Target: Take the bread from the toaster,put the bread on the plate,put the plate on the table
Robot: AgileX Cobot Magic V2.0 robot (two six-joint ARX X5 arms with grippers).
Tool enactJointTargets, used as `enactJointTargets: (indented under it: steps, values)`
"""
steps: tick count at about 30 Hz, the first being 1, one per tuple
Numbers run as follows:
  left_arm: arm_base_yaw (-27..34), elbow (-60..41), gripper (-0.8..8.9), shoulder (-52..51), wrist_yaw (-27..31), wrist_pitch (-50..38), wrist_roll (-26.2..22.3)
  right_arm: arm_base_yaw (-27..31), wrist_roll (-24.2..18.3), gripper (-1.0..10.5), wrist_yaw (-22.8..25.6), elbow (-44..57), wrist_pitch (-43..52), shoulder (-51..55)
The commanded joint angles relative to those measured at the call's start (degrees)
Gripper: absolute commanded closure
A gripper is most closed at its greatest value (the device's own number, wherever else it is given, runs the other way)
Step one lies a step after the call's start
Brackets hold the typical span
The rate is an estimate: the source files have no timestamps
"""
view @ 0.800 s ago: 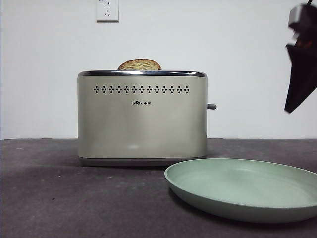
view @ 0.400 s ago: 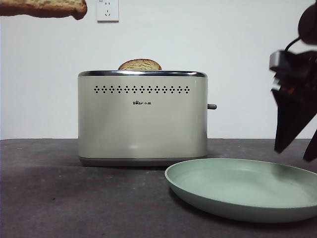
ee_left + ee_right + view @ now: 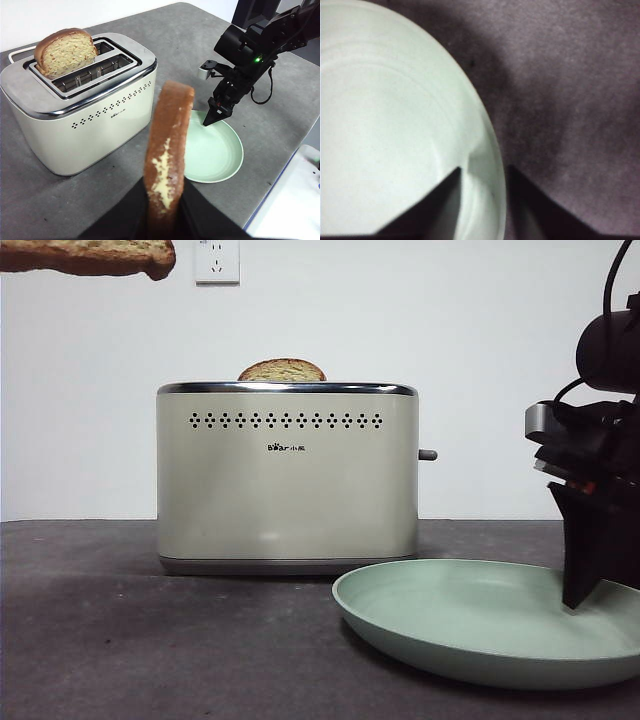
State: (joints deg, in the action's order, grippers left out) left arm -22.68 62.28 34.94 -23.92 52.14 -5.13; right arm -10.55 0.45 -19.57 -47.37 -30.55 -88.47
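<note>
Left gripper (image 3: 162, 220) jaws clamped on bread (image 3: 167, 150), held high, clear of toaster (image 3: 287, 475). Right gripper (image 3: 482, 172) jaws apart, straddling plate (image 3: 480, 625) rim on surface (image 3: 120, 640). Next: close on rim, bring bread over.

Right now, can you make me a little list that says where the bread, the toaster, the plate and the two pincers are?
bread: held on edge in the left pincer, lifted clear of the toaster
toaster: on the table, second slice poking out
plate: on the table, nothing on it
right pincer: open, straddling the plate's rim
</note>
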Motion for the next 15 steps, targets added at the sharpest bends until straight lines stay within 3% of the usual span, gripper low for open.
enactJointTargets:
  steps: [1, 8, 15]
  values:
    - [-0.17, 0.5, 8.09, 0.17, -0.13, -0.77, 0.98, -0.33, 0.35, 9.4, -0.33, -0.2, 0.79, -1.01]
    - [-0.17, 0.5, 8.09, 0.72, -4.35, -1.18, 2.69, -0.83, 0.66, 9.4, -4.13, -0.2, 0.9, 0.74]
    - [-0.17, 0.5, 8.1, 4.66, -10.75, -2.6, 4.79, -6.29, 3.32, 9.4, -5.97, -0.2, 0.96, 9.22]
